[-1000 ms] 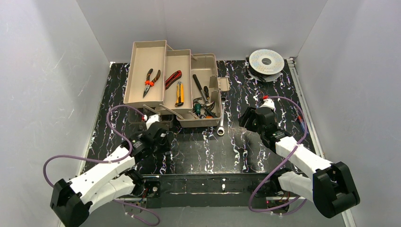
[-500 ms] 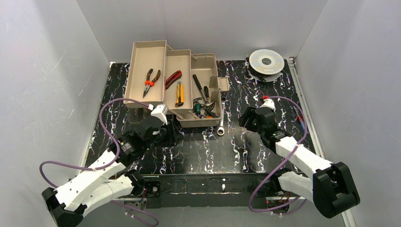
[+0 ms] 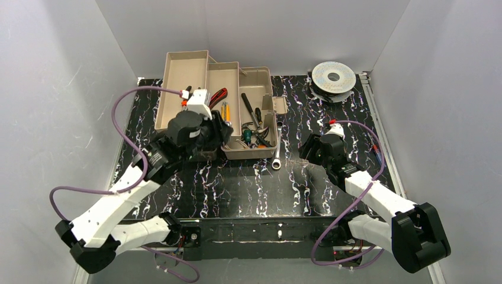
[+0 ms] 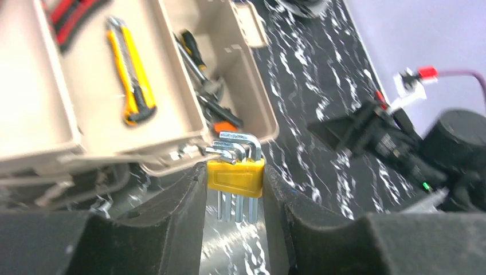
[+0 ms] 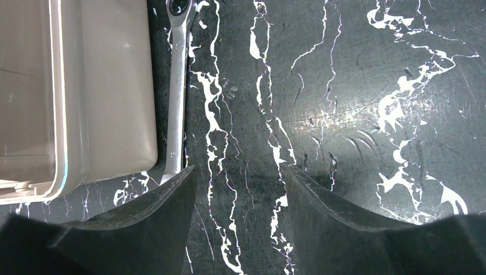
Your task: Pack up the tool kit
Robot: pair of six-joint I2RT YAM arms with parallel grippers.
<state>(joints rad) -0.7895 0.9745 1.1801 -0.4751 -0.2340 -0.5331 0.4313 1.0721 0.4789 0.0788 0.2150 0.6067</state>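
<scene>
**Hex keys in the left hand at the toolbox's front edge**

We see the left hand (image 4: pixel 235 188) closed partway on a yellow-cased set of hex keys (image 4: pixel 236 176). One finger presses each side of the case, and the bent key ends stick up above it. The hand hangs at the near edge of the open toolbox (image 3: pixel 251 152), which sits at the back left of the bench (image 3: pixel 308 195). The box's fold-out trays (image 3: pixel 177 65) are spread to its left.

The middle tray (image 3: pixel 228 71) carries the yellow knife (image 4: pixel 133 80) and a red utility knife. The deep base compartment holds a tangle of screwdrivers (image 4: pixel 206 97) and other tools that we cannot sort out.

The right hand (image 5: pixel 238 189) has its fingers spread wide and grips nothing. It hovers over bare bench just right of the toolbox. A silver wrench (image 5: pixel 176 97) lies on the bench alongside the toolbox's right wall; we cannot tell whether the two touch. The round wire spool (image 3: pixel 333 77) rests at the back right, well apart from the box.
</scene>
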